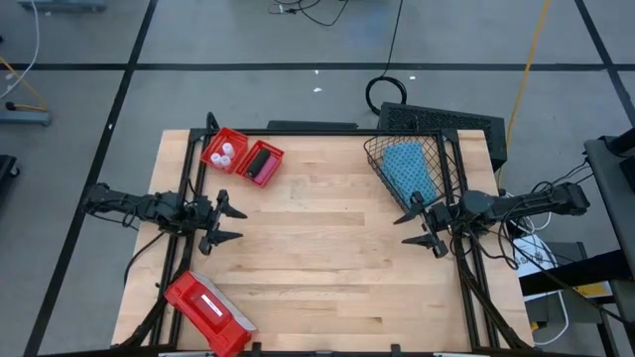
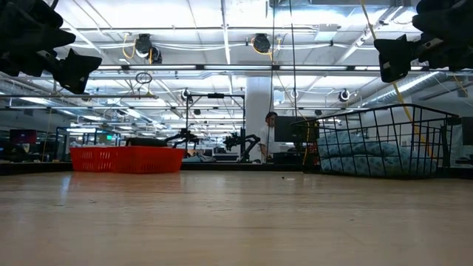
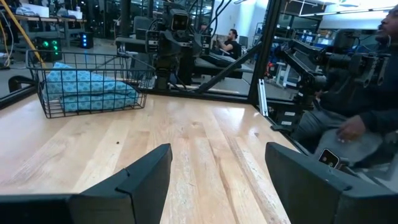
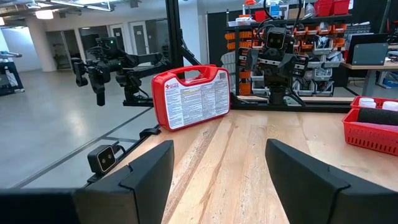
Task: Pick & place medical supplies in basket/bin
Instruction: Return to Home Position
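Note:
The black wire-mesh basket [image 1: 417, 164] stands at the table's far right and holds the blue folded cloth pad [image 1: 409, 169]; both show in the left wrist view [image 3: 87, 87]. The red two-compartment bin [image 1: 241, 156] at the far left holds tiny white bottle-like pieces [image 1: 223, 154] in one compartment and dark and pink rolls [image 1: 262, 164] in the other. My left gripper [image 1: 234, 223] is open and empty at the table's left side. My right gripper [image 1: 412, 229] is open and empty at the right side, near the basket.
A flat red case with a white label [image 1: 208, 309] stands at the table's near left corner, also in the right wrist view [image 4: 189, 96]. A person [image 3: 360, 112] sits beyond the table's edge in the left wrist view. Bare wood lies between the two grippers.

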